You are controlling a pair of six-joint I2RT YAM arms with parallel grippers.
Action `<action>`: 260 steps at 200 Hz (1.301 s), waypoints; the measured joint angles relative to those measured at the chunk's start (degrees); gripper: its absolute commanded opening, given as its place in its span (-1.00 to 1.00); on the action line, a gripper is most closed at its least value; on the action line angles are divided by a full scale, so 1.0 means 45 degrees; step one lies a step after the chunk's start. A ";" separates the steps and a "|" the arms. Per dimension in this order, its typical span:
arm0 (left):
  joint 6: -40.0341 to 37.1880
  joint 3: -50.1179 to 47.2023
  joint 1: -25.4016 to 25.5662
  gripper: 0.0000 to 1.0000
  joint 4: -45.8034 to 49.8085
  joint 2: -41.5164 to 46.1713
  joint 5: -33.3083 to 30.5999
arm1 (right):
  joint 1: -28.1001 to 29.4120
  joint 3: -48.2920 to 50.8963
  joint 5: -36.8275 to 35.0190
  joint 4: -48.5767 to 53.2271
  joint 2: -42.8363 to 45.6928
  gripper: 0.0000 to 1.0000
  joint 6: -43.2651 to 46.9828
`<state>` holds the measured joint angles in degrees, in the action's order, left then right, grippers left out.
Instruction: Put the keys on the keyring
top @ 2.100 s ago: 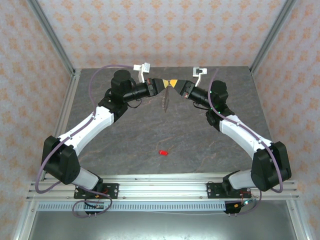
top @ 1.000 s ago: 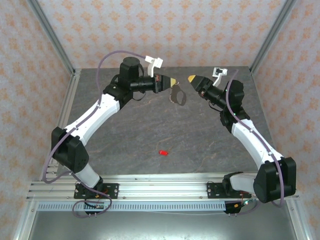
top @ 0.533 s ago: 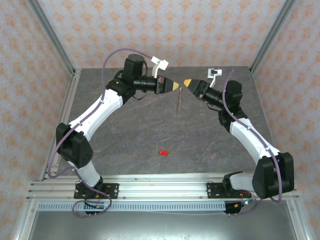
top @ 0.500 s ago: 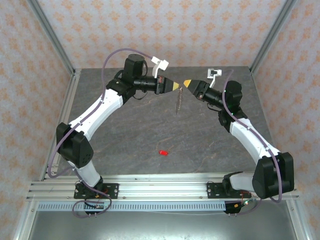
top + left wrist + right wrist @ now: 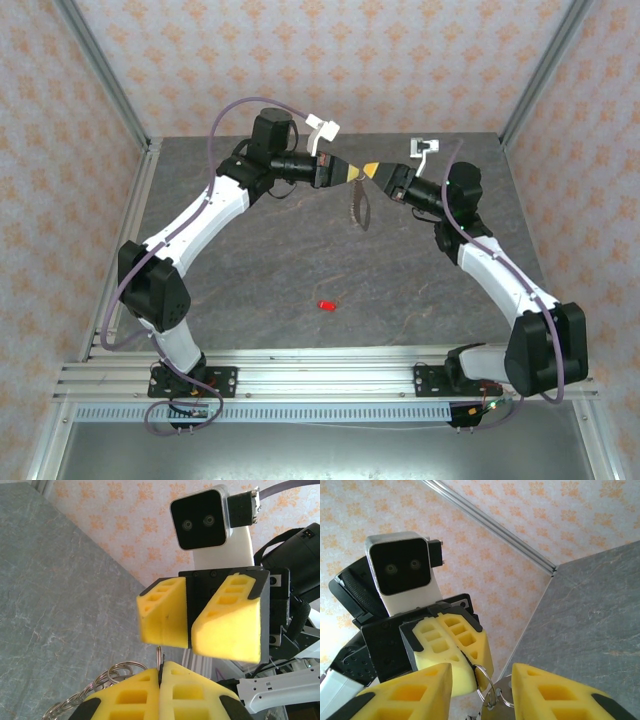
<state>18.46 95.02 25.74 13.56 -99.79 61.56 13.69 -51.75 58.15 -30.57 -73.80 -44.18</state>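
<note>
Grey metal keyring (image 5: 358, 207), just one, red key (image 5: 326, 304), just one

Bright, even light falls from above, leaving faint, soft shadows on the table (image 5: 250, 270). In the wrist views the wallpaper behind looks slightly soft.

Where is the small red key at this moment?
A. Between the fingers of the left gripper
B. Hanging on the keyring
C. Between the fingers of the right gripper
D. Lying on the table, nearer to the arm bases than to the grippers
D: the red key lies alone on the table, while the left gripper holds the keyring up toward the far side.
</note>
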 measured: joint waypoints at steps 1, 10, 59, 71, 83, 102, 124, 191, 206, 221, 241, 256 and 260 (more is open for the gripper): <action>0.0000 0.0005 0.0000 -1.00 0.0000 -0.0005 -0.0005 | 0.0015 0.0000 -0.0005 0.0000 0.0000 -0.31 0.0000; 0.0000 0.0039 0.0000 -1.00 0.0015 -0.0005 0.0000 | 0.0044 0.0000 0.0005 0.0000 -0.0019 -0.33 0.0000; 0.0005 0.0160 0.0000 -1.00 0.0034 -0.0005 0.0005 | 0.0092 0.0000 0.0044 -0.0083 -0.0029 -0.58 0.0019; 0.0000 0.0160 0.0000 -1.00 0.0029 -0.0005 0.0005 | 0.0092 0.0000 0.0044 -0.0083 -0.0029 -0.64 0.0010; 0.0005 0.0160 0.0000 -1.00 0.0029 -0.0005 0.0005 | 0.0092 0.0000 0.0044 -0.0078 -0.0029 -0.65 0.0005; 0.0000 0.0165 0.0000 -1.00 0.0029 -0.0005 0.0005 | 0.0097 0.0000 0.0044 -0.0078 -0.0029 -0.64 0.0005; 0.0000 0.0204 0.0000 -1.00 0.0044 -0.0024 0.0010 | 0.0146 0.0000 0.0049 -0.0083 -0.0029 -0.65 0.0005; -0.0044 0.0403 -0.0058 -1.00 0.0267 -0.0092 0.0107 | 0.0238 0.0000 0.0049 -0.0112 -0.0034 -1.00 0.0087; -0.0049 0.0423 -0.0078 -1.00 0.0369 -0.0112 0.0102 | 0.0262 0.0000 0.0044 -0.0170 -0.0039 -1.00 0.0097; -0.0034 0.0423 -0.0073 -0.81 0.0379 -0.0112 -0.0005 | 0.0262 0.0000 0.0034 -0.0170 -0.0049 -1.00 0.0102; 0.0126 0.0282 -0.0049 -0.11 0.0155 -0.0049 -0.0423 | 0.0262 0.0005 -0.0058 -0.0175 -0.0053 -1.00 0.0092; 0.0544 -0.0296 -0.0058 0.25 -0.0253 0.0267 -0.1141 | 0.0262 0.0073 -0.0160 -0.0306 -0.0053 -1.00 0.0049; 0.0641 -0.0510 -0.0063 0.30 -0.0374 0.0413 -0.1404 | 0.0262 0.0107 -0.0204 -0.0379 -0.0053 -1.00 0.0019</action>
<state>21.34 92.73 25.45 11.88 -97.93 55.24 14.87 -51.27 57.23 -32.27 -74.04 -44.10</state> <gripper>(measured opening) 0.562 0.044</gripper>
